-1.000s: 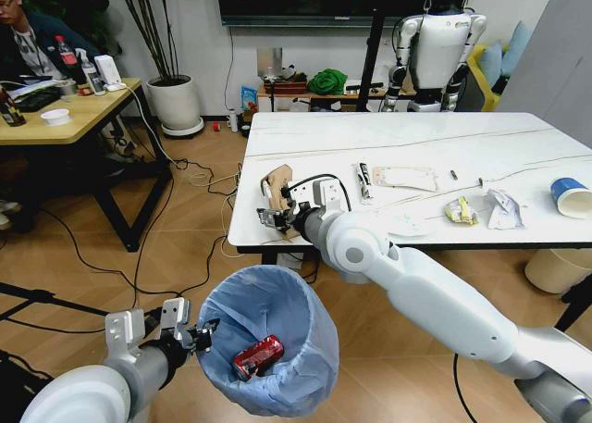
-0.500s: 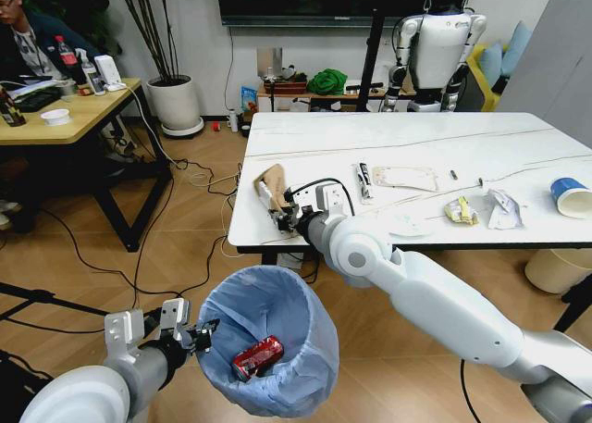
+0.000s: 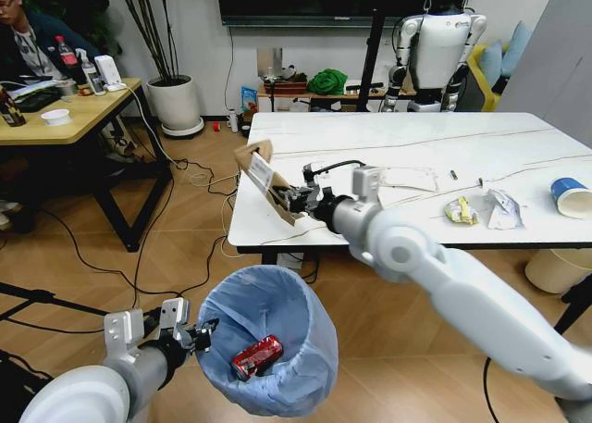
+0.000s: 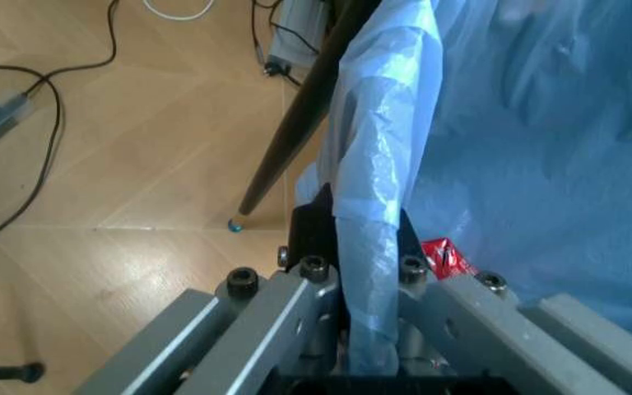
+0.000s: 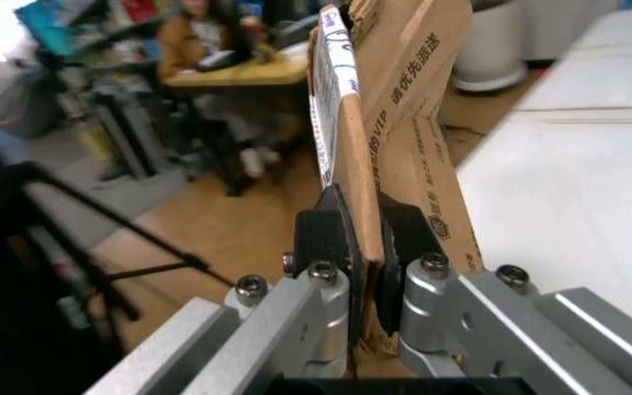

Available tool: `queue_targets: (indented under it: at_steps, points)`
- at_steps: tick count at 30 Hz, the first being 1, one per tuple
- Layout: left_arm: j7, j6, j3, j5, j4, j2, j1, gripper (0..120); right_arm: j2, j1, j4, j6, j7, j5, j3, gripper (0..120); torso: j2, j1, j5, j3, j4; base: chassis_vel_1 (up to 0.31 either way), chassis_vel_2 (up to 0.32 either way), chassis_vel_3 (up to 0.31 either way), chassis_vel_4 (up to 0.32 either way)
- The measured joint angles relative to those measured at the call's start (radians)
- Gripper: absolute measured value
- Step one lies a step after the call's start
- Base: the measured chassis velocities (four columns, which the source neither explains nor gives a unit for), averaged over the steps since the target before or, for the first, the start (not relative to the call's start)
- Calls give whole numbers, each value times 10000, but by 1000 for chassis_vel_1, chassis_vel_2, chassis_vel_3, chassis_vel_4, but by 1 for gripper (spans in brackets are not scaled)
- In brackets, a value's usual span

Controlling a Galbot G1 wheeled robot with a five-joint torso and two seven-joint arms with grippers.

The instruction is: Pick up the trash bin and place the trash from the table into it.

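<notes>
Trash bin, the one with the crinkly light-blue bag, is sitting low in the middle of my head view, and a red drink can is lying inside it. My left gripper is at the lower left, and its fingers are pinched tight on the bin's rim. In the left wrist view I am seeing the blue bag squeezed between the two dark pads, with wooden floor beside it.

My right gripper is reaching across the middle of the head view, at the left edge of the table. It is clamped on a torn piece of brown cardboard, which is tilted and lifted up off the white top. In the right wrist view the cardboard is standing between the black pads, squeezed on both sides.

More trash is lying on the table toward the right: a yellowish wrapper, some crumpled white paper, a clear plastic bag, and a blue-and-white paper cup near the right edge of the frame.
</notes>
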Motion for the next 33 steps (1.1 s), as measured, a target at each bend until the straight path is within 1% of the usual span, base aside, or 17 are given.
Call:
queue_targets:
  at_steps: [1, 2, 5, 6, 9, 12, 14, 16, 17, 18, 22, 31, 33]
  points:
    - [0, 0, -4, -12, 0, 9, -16, 0, -217, -333, 376, -39, -540, 128, 296, 1, 0, 0, 2, 0, 0, 0, 0, 0, 0]
    - [0, 0, -4, -12, 0, 9, -16, 0, -217, -333, 376, -39, -540, 128, 296, 1, 0, 0, 2, 0, 0, 0, 0, 0, 0]
    - [1, 0, -8, -31, 0, 30, -44, 0, -556, -938, 906, -123, -1522, 180, 812, 1, 0, 0, 0, -1, 1, 0, 0, 0, 0]
    - [4, 0, -7, -40, 16, 43, -65, 0, -779, -1399, 1218, -198, -2089, 165, 1108, 1, 0, -1, 0, -1, 0, 0, 0, 0, 0]
    - [6, 0, 22, -45, 54, 64, -100, 0, -1005, -1910, 1507, -273, -2508, 129, 1396, 1, 0, -1, 1, -1, 0, 0, 0, 0, 0]
    - [9, 0, 77, -60, 129, 73, -175, 0, -1303, -3200, 1912, -384, -3133, -177, 2048, 1, 0, 0, 3, 0, 1, 0, 0, 0, 0]
    - [9, 0, 82, -64, 141, 74, -190, 0, -1364, -3462, 1970, -410, -3309, -298, 2195, 1, 0, -1, 2, 0, 1, 0, 0, 0, 0]
    - [3, 0, 78, -116, 190, 72, -249, 0, -1702, -4503, 2221, -532, -4114, -866, 2923, 1, 1, -1, 1, -1, -1, 0, 0, 0, 0]
    - [-15, 0, 67, -157, 201, 72, -269, 0, -1794, -4748, 2294, -575, -4304, -975, 3145, 1, 0, -1, 1, -1, -1, 0, 0, 0, 0]
    - [-15, 0, 67, -157, 201, 72, -269, 0, -1794, -4748, 2294, -575, -4304, -975, 3145, 1, 0, -1, 1, -1, -1, 0, 0, 0, 0]
    - [-86, 0, 54, -255, 257, 78, -348, 0, -2202, -5651, 2773, -667, -4717, -1218, 4035, 1, 1, 0, 1, -1, 0, 0, 0, 0, 0]
    - [-107, 0, 240, -198, 360, 22, -422, 0, -2862, -6361, 3455, -906, -4746, -1234, 4654, 1, 1, 1, 1, 0, 1, 0, 0, 0, 0]
    - [-107, 0, 308, -155, 364, 5, -441, 0, -3220, -6675, 3526, -974, -4782, -1295, 4835, 1, 0, 1, 1, 0, 0, 0, 0, 0, 0]
